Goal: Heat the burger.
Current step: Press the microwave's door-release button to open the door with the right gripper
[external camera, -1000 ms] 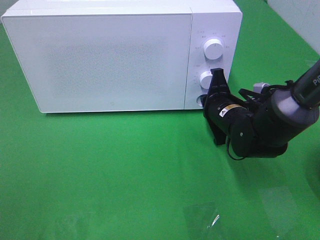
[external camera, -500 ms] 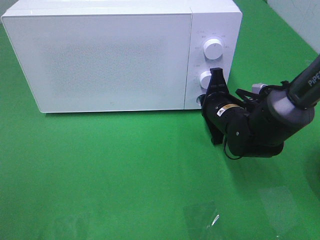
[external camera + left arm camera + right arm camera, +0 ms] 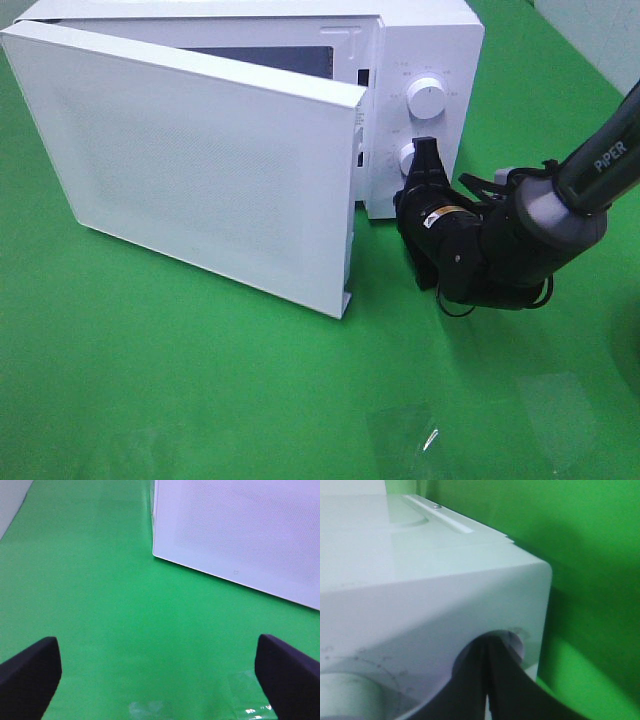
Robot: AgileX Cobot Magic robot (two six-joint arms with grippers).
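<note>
the microwave door (image 3: 200, 170) stands open, hinged at the left of the microwave (image 3: 430, 40). the burger shows in no view, so its place and long axis cannot be told. only the left wrist view shows the left gripper (image 3: 160, 680), its fingers (image 3: 27, 677) wide apart, facing the door. at the microwave's right front the right arm reaches in, wrist folded. the right gripper (image 3: 426, 165) has its jaws together, tips on the round button (image 3: 515, 639).

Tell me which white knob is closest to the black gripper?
The lower knob: the right gripper partly covers it. The upper knob sits higher, clear of it.
</note>
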